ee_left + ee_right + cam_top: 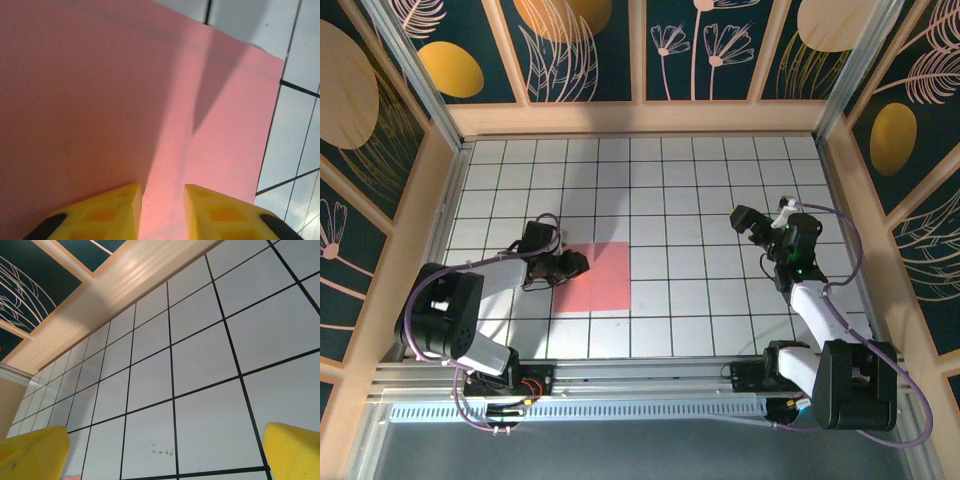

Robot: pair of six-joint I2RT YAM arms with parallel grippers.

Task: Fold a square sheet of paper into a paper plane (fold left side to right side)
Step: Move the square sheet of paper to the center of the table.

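The left gripper (572,266) is being held low at the left edge of the square sheet of paper (602,276), which is lying on the tiled worktop (700,170), left of centre; its 2 fingers (115,210) are being kept narrow, pink paper showing in the gap; the right gripper (748,222) is being held well apart, fingers (35,452) spread wide, nothing gripped.

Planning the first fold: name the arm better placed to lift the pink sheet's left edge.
Left. The left gripper sits at the left edge of the square sheet of paper, while the right gripper hangs open over white tiles, well apart from the sheet.
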